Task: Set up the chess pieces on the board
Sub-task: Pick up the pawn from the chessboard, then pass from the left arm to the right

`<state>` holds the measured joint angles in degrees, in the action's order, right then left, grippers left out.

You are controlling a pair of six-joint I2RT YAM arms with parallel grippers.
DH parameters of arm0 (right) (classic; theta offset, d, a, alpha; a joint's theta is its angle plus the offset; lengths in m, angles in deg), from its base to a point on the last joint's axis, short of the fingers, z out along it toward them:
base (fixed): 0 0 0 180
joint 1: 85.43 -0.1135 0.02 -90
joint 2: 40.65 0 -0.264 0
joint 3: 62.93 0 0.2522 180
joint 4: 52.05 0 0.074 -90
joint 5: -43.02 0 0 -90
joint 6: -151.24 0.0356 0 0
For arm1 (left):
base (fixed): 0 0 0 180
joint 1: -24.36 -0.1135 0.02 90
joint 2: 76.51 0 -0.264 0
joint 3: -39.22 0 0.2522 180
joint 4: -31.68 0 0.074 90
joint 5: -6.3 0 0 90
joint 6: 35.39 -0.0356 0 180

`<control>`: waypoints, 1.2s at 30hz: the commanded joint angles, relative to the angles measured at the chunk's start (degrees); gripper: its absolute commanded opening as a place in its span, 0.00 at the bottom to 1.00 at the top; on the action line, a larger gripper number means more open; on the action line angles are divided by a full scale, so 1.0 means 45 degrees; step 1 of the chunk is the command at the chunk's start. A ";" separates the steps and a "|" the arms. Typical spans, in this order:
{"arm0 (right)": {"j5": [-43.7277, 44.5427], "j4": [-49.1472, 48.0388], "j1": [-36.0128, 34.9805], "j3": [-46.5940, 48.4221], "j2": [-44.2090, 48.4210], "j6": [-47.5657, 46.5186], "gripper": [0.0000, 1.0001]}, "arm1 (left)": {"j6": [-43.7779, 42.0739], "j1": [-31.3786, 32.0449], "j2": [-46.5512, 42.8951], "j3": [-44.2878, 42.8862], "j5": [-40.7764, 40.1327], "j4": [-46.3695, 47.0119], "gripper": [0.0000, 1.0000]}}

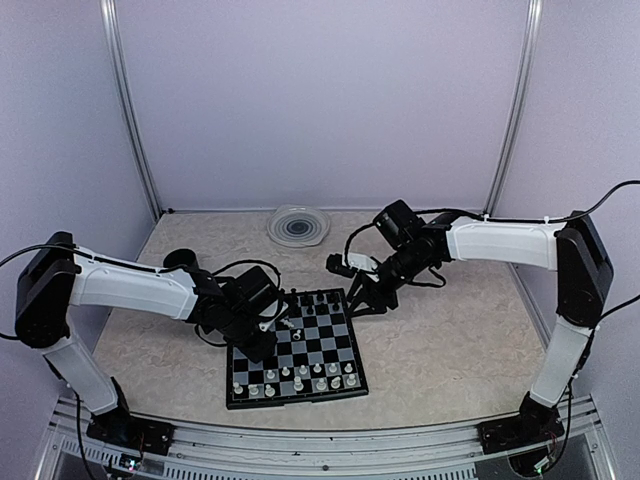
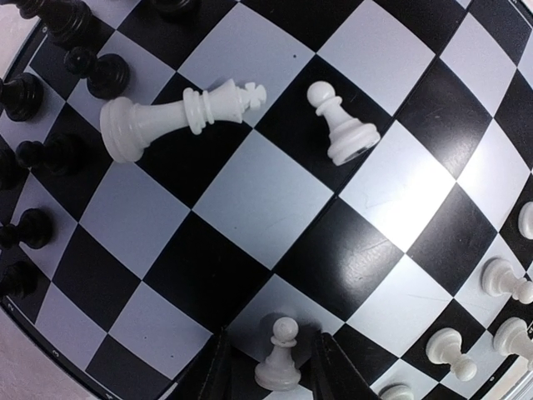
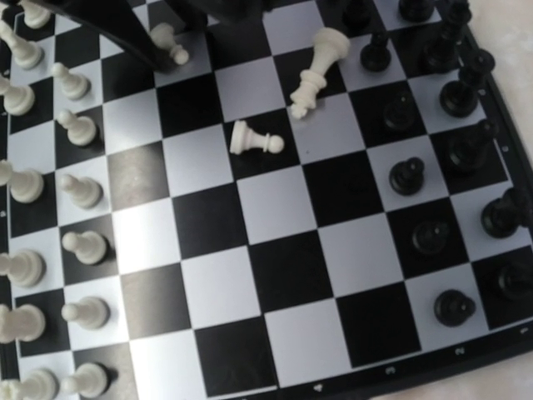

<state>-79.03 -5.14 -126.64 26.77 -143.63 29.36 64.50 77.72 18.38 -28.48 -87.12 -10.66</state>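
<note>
Left gripper point(image 2: 277, 371): fingers point(image 2: 212, 371) parted, set either side of an upright white pawn point(image 2: 277, 357) with a slight gap showing on each side; no pinch evident. That pawn stands on the board point(image 1: 340, 385) near its left edge. Beyond it, mid-board, a white king point(image 2: 179, 117) lies flat on its side, and just beside it a second white pawn point(image 2: 341, 129) has also toppled. Black pieces point(image 3: 454, 92) stand ranked along the far rows, the remaining white pieces point(image 3: 83, 246) along the near rows. Right gripper point(image 1: 362, 303): held low at the board's far right corner; whether its fingers are spread or closed cannot be told. The board lies on the table point(image 1: 450, 330).
</note>
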 commanded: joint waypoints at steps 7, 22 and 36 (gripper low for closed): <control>0.0014 0.0212 -0.0215 0.0404 -0.0241 -0.0083 0.42 | 0.0386 0.0250 0.0280 -0.0085 0.0298 -0.1323 0.29; -0.0453 -0.0377 -0.0063 0.0996 0.0406 0.1434 0.40 | 0.0095 0.0249 -0.1904 -0.0807 -0.0174 0.0538 0.08; -0.6616 0.1611 0.0002 0.5107 -0.2251 0.5111 0.50 | -0.0645 0.1672 -0.4045 -0.0212 -0.2785 0.5549 0.12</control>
<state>-99.12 -1.10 -126.88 47.08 -151.61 46.04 63.76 82.99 -2.39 -29.66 -94.53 10.26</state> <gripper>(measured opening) 0.475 0.139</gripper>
